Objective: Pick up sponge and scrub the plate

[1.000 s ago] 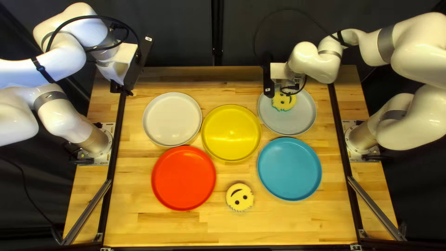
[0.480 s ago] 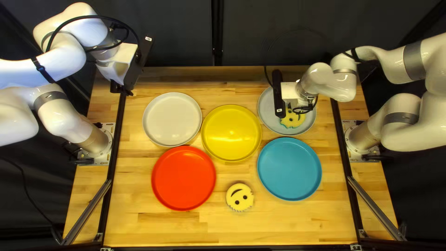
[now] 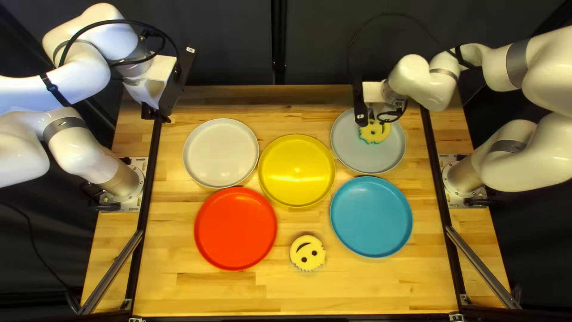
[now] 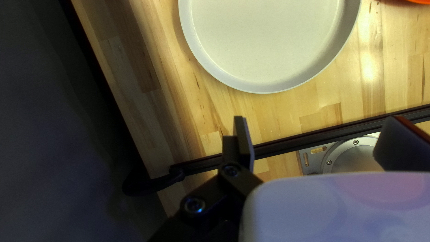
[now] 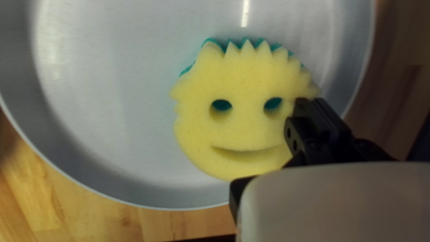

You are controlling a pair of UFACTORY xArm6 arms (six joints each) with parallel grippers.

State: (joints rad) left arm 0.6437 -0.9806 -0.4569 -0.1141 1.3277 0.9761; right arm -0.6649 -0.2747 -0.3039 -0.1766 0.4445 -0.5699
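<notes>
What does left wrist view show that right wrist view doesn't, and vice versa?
Left wrist only: pale plate, sliver of red plate, left arm's base, left tool, open.

Right wrist only: gray plate with the yellow smiley sponge on it, teal layer showing at its toothed edge, right tool at its side.

Both: wooden tabletop and a round plate, though not the same one.

The wooden table (image 3: 369, 286) bears five round plates (image 3: 357, 156) and two yellow sponges (image 3: 308, 251).
</notes>
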